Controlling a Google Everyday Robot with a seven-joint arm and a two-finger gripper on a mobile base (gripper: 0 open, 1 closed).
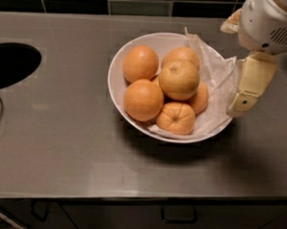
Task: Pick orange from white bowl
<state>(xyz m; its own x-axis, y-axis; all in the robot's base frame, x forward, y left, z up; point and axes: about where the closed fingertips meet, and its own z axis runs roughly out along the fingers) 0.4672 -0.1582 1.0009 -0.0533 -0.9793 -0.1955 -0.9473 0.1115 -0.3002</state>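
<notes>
Pale orange (179, 79) crowns white bowl (117, 81), clear of spread fingers (251, 86) at rim

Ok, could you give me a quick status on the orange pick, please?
Gripper at right rim of white bowl. Orange atop the other oranges, untouched. Crumpled paper lies between them.

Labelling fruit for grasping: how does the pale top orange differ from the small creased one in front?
The pale orange is largest and dull yellowish; the creased orange is smaller and deeper orange. The pale one tops the pile, with a stem dimple; the creased one lies low by the near rim, with star-like folds. Both sit in the white bowl; the gripper hangs beside its right edge.
</notes>
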